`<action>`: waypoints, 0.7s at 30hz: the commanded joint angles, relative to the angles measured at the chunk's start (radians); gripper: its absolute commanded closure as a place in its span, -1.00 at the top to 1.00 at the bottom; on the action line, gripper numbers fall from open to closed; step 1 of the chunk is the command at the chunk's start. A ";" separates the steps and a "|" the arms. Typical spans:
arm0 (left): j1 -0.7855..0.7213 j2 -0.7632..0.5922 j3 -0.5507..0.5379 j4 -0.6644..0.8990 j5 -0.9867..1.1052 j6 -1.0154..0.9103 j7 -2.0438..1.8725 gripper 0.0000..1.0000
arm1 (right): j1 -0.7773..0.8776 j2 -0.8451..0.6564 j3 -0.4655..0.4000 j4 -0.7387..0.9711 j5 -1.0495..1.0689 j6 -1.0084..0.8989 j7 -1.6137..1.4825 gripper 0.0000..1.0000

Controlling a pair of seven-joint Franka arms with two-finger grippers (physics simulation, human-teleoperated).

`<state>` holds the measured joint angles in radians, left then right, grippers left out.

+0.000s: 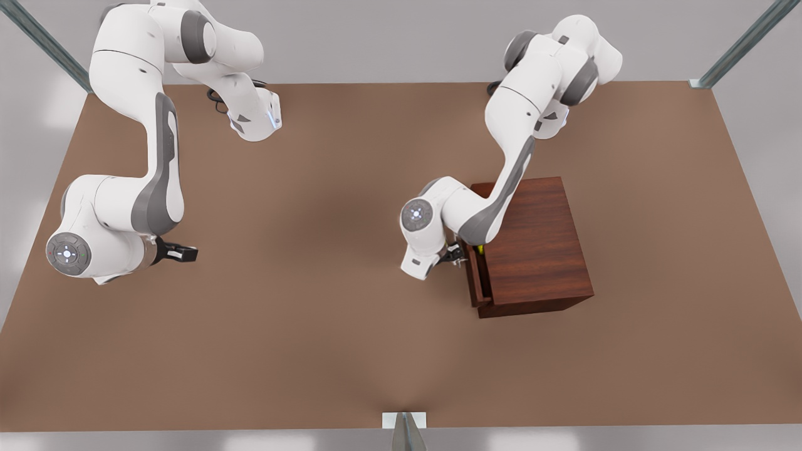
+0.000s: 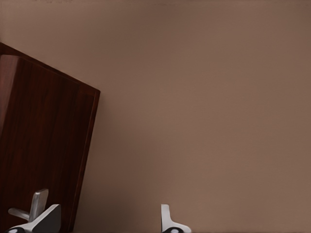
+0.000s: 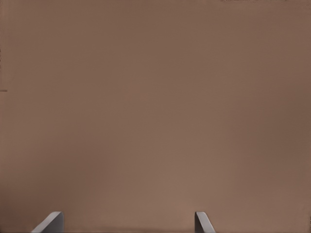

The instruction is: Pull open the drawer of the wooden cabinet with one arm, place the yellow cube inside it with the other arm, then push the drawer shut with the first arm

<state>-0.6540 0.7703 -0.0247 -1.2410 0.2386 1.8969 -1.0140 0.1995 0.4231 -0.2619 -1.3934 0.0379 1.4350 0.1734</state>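
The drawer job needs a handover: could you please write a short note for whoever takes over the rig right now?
Left gripper: open, at the drawer front, beside the silver bar handle.
Right gripper: open, holding nothing, waiting over bare table far from the wooden cabinet.
Yellow cube: a sliver shows inside the drawer, which stands slightly open.
Done, apparently: opening and placing the cube.
Left: push the drawer fully shut with the left arm.

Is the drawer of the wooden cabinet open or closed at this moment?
Slightly open: the drawer sticks out a little from the wooden cabinet, with the yellow cube visible in the gap. The left hand is at its front.
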 commanded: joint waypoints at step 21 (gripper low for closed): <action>0.047 -0.025 0.014 -0.002 -0.010 -0.065 0.187 1.00 | 0.000 -0.001 0.000 0.001 -0.001 -0.002 -0.206 1.00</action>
<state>-0.6080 0.7460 -0.0115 -1.2425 0.2317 1.8488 -0.8907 0.1994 0.4231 -0.2619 -1.3933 0.0364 1.4334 0.0319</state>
